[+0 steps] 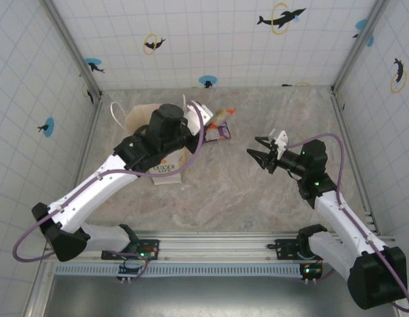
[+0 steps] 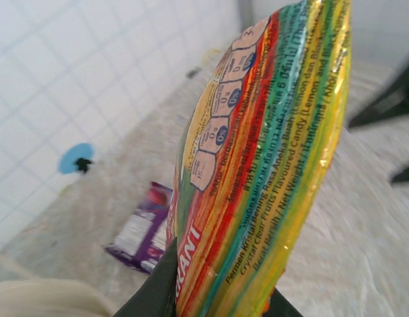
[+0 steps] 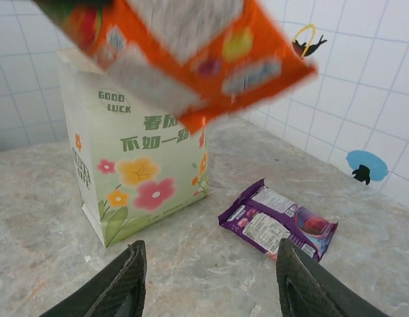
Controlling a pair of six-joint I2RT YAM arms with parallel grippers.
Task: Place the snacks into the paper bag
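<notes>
- White paper bag [image 1: 166,172] is seen upright on the marbled table [image 1: 231,198], toward the left and under the left arm's wrist. A thin loop handle [image 1: 116,109] is shown at its far left. In the right wrist view its side [image 3: 138,165] is printed with flowers, green characters and the words "GOOD LUCK".
- Just past the bag's right edge, the left gripper [image 1: 203,112] is clamped on a striped packet [image 1: 221,117], which is held in the air outside the bag. In the left wrist view the packet [image 2: 257,165] is pinched at its lower end between the dark fingers [image 2: 155,294]; bands of yellow, red, teal and green and lines of small print can be read on it. From the right wrist it is seen as a blurred orange face [image 3: 191,59], high up beside the bag's top corner.
- A purple packet [image 1: 218,132] is laid flat on the table, just right of the bag and below the held packet, and nothing touches it [image 3: 277,221].
- Well to the right, the right gripper [image 1: 258,157] is pointed toward the bag, its jaws spread apart. Nothing is held between its fingers [image 3: 119,284].
</notes>
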